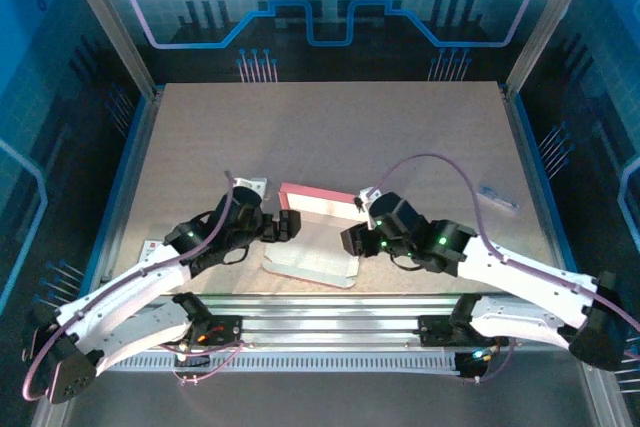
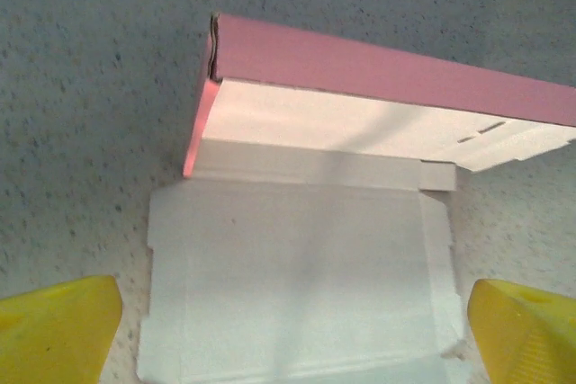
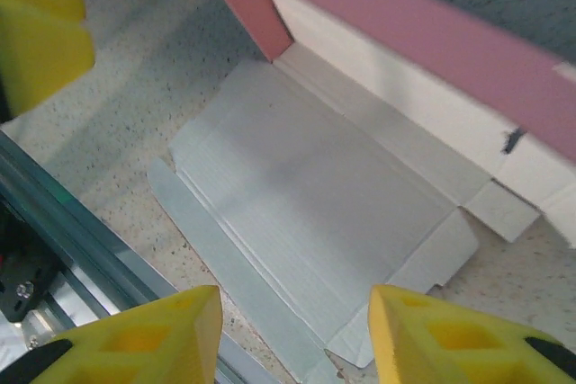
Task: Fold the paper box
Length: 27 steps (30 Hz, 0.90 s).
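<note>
Lying crosswise, paper box [image 1: 310,247], pink wall [image 1: 315,194] rearward

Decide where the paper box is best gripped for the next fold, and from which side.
Probably the near flap of the paper box, approached low from the arms' side: it lies flat past a crease, its long edge free on that side, while the far wall already stands upright.
</note>
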Tool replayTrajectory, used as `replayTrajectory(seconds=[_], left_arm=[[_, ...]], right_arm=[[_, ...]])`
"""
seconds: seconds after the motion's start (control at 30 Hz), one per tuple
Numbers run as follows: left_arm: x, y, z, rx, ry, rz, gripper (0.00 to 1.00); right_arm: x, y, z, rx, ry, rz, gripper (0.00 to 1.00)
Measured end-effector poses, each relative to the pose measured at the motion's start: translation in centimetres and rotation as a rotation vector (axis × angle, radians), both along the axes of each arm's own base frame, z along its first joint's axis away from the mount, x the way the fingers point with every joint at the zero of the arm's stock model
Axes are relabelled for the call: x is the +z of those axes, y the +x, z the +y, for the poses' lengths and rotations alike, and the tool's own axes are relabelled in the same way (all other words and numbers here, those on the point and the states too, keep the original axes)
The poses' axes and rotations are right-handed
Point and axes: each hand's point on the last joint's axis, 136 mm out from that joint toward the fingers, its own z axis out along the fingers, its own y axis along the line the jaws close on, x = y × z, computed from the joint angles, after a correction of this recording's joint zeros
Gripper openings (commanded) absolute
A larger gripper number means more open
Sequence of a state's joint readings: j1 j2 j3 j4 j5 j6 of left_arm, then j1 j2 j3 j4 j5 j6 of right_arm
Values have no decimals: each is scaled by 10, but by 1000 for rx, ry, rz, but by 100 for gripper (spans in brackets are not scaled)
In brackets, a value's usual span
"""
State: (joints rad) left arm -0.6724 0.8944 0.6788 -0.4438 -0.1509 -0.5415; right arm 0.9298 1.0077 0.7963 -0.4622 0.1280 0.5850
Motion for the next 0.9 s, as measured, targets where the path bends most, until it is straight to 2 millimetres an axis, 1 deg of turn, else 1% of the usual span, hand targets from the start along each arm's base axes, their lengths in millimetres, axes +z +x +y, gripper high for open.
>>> replayTrajectory(seconds=[0.1,0.17,0.37,0.47,0.63,0.77,0.9], left_arm=[[3,-10,-3,6,-65,52,99],[3,-15,-4,12,-95,79,99],[0,-19,-7,71,-180,149,99],[-9,-22,-9,98,-216,186,99],[-37,-28,-14,110,-254,244,99],[-47,-34,-24,82,-265,270,99],[-54,-35,-30,62,-264,272,99]], right_arm=[[11,1,-13,-16,15,11,48],[14,1,-22,-30,20,23,49],[23,1,-42,-60,49,35,52],[26,-3,-49,-57,49,37,52],[33,-9,-66,-63,31,17,55],[32,-10,-79,-83,8,13,59],[27,-3,-87,-126,-10,24,60]])
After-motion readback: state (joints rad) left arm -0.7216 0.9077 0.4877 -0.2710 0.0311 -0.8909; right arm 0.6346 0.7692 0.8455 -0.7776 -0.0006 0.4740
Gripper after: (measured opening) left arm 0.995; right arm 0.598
